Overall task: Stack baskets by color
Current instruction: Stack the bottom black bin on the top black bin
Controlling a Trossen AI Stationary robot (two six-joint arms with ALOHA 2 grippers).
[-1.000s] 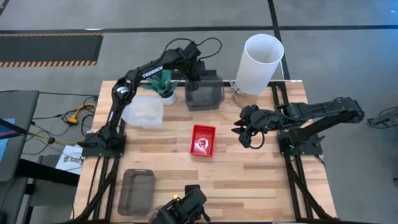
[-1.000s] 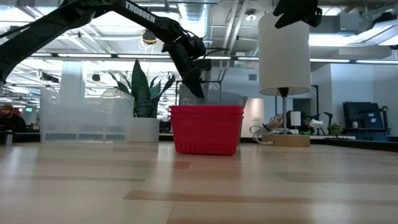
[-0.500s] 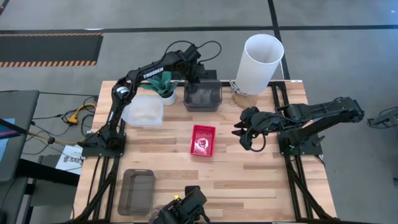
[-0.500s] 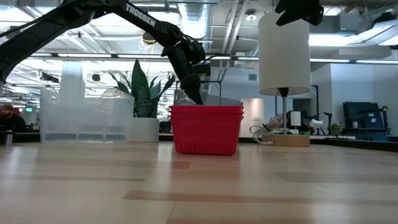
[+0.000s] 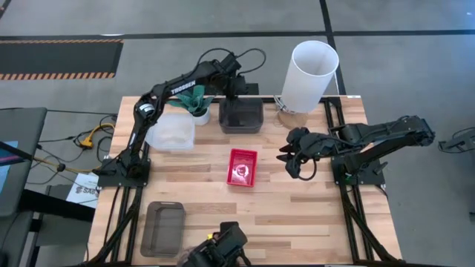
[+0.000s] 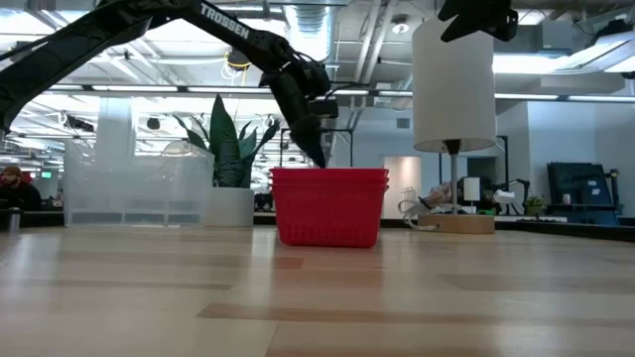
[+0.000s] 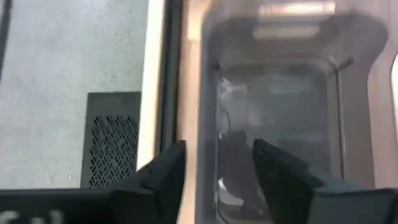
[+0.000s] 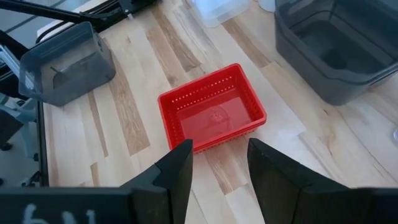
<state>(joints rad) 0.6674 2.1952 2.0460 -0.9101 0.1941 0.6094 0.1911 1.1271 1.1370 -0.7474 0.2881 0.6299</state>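
Observation:
A dark grey basket (image 5: 241,116) sits flat on its base near the table's far edge. My left gripper (image 7: 217,180) is open over its far wall (image 7: 208,124), one finger outside and one inside, pointing steeply down. In the low view the red basket (image 6: 327,206) hides the grey one. The red basket (image 5: 242,167) stands mid-table. A clear basket (image 5: 171,132) rests at the far left, and a second dark grey basket (image 5: 163,228) at the near left. My right gripper (image 5: 286,157) hangs open above the table, to the right of the red basket (image 8: 211,112).
A tall white cylinder (image 5: 312,70) stands on a round wooden base at the far right. A small white pot with a green plant (image 5: 197,104) stands between the clear basket and the far grey one. Bare wood lies in front of the red basket and at the near right.
The far dark grey basket was raised and tilted behind the red one. It has sunk out of sight in the low view and now lies flat on the table. My left gripper has stayed over its far wall.

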